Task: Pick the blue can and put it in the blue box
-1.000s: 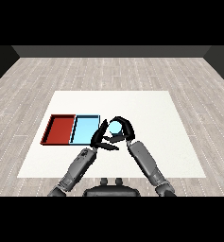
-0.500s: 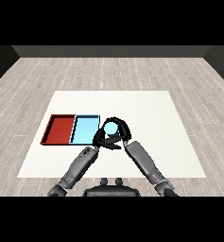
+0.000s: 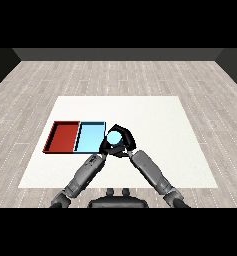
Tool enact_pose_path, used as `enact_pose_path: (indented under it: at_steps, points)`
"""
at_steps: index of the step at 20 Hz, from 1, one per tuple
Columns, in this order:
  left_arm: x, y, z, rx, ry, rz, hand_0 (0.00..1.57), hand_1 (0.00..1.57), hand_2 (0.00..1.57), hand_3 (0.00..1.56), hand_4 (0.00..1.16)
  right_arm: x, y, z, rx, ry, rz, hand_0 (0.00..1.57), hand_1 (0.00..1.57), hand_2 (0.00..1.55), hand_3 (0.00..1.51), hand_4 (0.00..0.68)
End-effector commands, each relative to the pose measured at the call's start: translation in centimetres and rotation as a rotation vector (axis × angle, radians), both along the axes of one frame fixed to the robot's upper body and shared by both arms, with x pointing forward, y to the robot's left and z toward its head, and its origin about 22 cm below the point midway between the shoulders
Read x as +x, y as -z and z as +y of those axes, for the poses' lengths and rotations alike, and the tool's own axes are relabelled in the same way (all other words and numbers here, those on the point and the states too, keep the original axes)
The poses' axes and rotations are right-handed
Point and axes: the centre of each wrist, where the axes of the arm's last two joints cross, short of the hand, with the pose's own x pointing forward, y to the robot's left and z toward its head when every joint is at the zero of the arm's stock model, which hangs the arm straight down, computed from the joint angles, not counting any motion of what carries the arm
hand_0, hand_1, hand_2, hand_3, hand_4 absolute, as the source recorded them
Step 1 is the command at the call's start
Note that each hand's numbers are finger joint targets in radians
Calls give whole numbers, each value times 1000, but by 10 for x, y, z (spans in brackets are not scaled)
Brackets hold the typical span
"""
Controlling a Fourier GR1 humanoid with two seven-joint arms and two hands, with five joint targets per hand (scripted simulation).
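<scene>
The table (image 3: 155, 125) is white, w/ two trays side by side at its left part: the red tray (image 3: 64, 136) on the outside, the blue tray (image 3: 90, 136) next to it. Just right of the blue tray's near right corner the two hands come together.

The right hand (image 3: 124, 141) has its fingers curled round the can (image 3: 114, 136), so it is this hand that holds it. The can shows only as a light blue round top between the black fingers; the body is hidden, so the long axis is probably upright, pointing about toward the view. The can is not yet above the tray, it is just beside the right rim.

The left hand (image 3: 106, 147) is right at the can too, touching or almost, but if its fingers are spread or bent I cannot tell.

Judgement: the coming move is the left hand closing round the can to take it from the right hand.
</scene>
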Motion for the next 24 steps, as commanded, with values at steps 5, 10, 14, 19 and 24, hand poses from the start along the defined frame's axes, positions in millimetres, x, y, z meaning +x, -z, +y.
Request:
enact_pose_path:
  at_steps: [5, 10, 14, 19, 24]
  points:
    - [16, -9, -14, 145, -61, 30, 0, 0, 0, 0, 0, -1, -15, 17, 39, -24, -9, 1490, 1490, 1460, 1408, 571]
    - [15, -6, -9, 224, -71, -58, 0, 0, 0, 0, 0, 2, -5, 8, 30, -3, -13, 1476, 1476, 1457, 1399, 559]
    - [-1, -12, -18, 113, -141, 30, 1112, 1112, 1098, 839, 694, -19, -10, 20, 62, -66, 21, 1473, 1473, 1455, 1400, 572]
    - [-4, 13, -7, 140, -133, -19, 629, 629, 681, 361, 654, -10, 10, 6, 37, -60, -2, 1484, 1484, 1454, 1401, 592]
    - [13, -3, -18, 73, -188, 43, 1438, 1438, 1347, 1040, 625, -12, -8, 10, 42, -34, 7, 1460, 1460, 1452, 1405, 575]
